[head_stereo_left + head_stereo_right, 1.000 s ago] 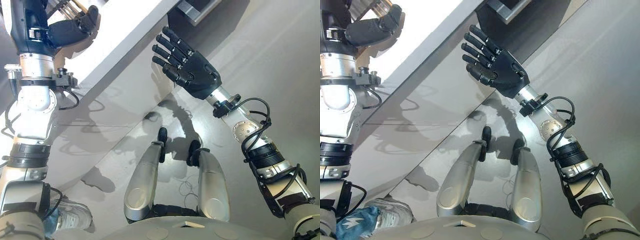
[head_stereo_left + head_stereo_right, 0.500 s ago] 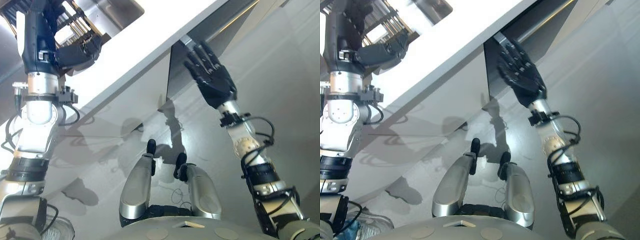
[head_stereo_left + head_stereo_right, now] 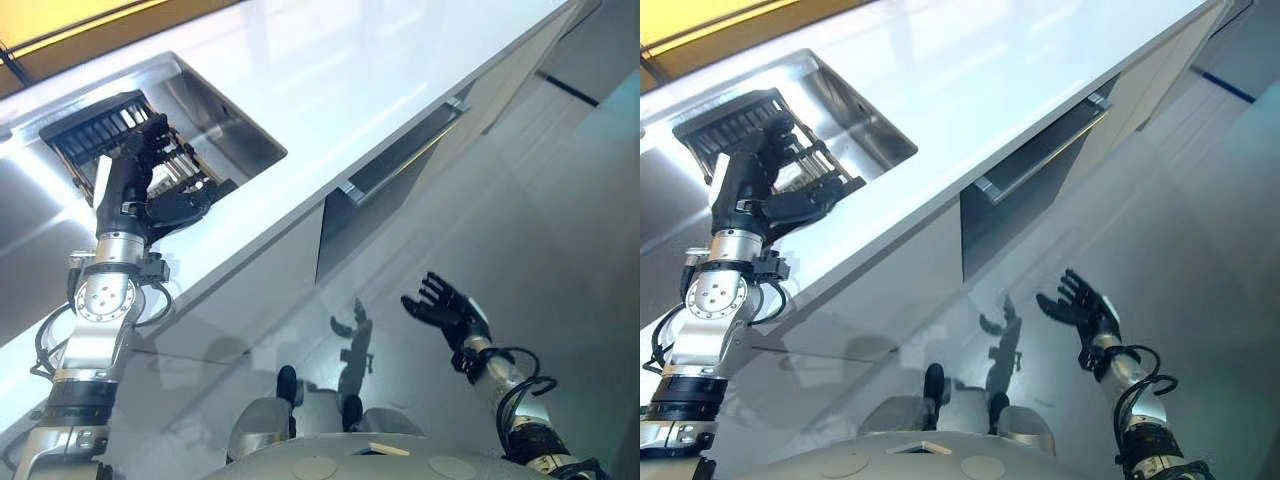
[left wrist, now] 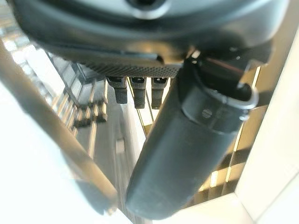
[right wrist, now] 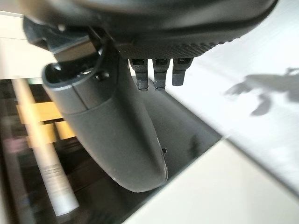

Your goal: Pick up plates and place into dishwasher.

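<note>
No plate is visible. My left hand (image 3: pixel 140 195) is raised over the dark dish rack (image 3: pixel 95 125) that stands in the steel sink (image 3: pixel 220 125); its fingers are relaxed and hold nothing, and its thumb (image 4: pixel 187 140) is straight. My right hand (image 3: pixel 448 310) hangs low over the grey floor with fingers spread, open and empty, well away from the cabinets. The dishwasher's dark front (image 3: pixel 355 230) with its long bar handle (image 3: pixel 405 150) sits under the white counter (image 3: pixel 400 70), between my two hands. The right wrist view looks past the thumb (image 5: pixel 112 121) at that dark front.
White cabinet fronts (image 3: pixel 250 290) run below the counter on either side of the dishwasher. The glossy grey floor (image 3: pixel 560 230) spreads out to the right. A yellow wall strip (image 3: pixel 90 20) lies behind the sink.
The camera has tilted up, bringing the sink and counter into view. My right hand has dropped from the dishwasher's edge down and away over the floor. The left hand stays by the rack.
</note>
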You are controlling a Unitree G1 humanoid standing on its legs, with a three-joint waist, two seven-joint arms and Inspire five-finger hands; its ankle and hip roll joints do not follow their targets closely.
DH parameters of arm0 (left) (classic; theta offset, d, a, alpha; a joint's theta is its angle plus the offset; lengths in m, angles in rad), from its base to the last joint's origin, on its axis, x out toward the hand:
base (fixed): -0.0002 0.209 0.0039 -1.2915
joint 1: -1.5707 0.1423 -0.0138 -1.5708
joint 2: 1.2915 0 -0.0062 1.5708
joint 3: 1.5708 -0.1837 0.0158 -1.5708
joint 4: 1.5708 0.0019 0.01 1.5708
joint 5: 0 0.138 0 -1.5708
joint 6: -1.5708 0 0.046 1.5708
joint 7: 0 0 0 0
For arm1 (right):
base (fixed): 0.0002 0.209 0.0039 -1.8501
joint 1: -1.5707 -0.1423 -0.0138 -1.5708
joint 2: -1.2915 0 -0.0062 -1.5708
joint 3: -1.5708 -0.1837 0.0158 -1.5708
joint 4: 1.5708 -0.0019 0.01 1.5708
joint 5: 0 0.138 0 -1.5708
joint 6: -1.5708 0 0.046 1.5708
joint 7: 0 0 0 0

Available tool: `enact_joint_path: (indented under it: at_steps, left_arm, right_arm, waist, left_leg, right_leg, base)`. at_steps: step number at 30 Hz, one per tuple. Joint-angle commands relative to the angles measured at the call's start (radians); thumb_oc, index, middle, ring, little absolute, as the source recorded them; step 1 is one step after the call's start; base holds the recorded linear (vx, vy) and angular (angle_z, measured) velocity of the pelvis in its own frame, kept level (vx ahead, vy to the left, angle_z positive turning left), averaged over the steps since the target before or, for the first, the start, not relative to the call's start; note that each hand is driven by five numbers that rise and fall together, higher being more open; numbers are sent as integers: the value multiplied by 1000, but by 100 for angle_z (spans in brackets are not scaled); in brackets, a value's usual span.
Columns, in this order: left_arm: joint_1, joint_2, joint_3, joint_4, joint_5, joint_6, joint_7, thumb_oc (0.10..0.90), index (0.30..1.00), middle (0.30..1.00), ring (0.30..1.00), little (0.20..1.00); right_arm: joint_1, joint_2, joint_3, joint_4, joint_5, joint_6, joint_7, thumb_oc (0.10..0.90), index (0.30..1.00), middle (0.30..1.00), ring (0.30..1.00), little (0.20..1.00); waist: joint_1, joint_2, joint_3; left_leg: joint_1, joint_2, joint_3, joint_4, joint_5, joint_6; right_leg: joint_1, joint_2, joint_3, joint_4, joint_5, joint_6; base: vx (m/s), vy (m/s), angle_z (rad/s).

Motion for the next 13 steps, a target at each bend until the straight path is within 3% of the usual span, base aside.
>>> enact_joint_path:
  at_steps: [1,7,13]
  left_arm:
    - [-96,-30,1,16,-73,-60,-21,800,900,900,900,900]
    - [-115,-51,-4,54,-138,-65,-32,800,900,900,900,900]
    - [-118,-58,9,64,-172,-53,-37,800,900,900,900,900]
  right_arm:
    - [-21,-18,31,28,-84,-40,-9,800,900,900,900,900]
    - [-22,11,65,280,-162,-25,-3,800,900,900,900,900]
    - [-21,19,75,417,-220,0,2,800,900,900,900,900]
  waist:
    - [-26,31,-88]
    - [-38,49,-124]
    - [-44,56,-149]
  left_leg:
    - [34,-29,47,5,-91,2]
    - [47,-24,75,9,-104,4]
    - [59,-20,87,6,-111,4]
  right_leg:
    - [-93,3,39,-51,182,44]
    - [-78,12,54,-60,172,35]
    - [-65,20,61,-67,166,28]
  base:
    - [-36,-6,-5]
    - [-13,3,-11]
    - [10,-3,-15]
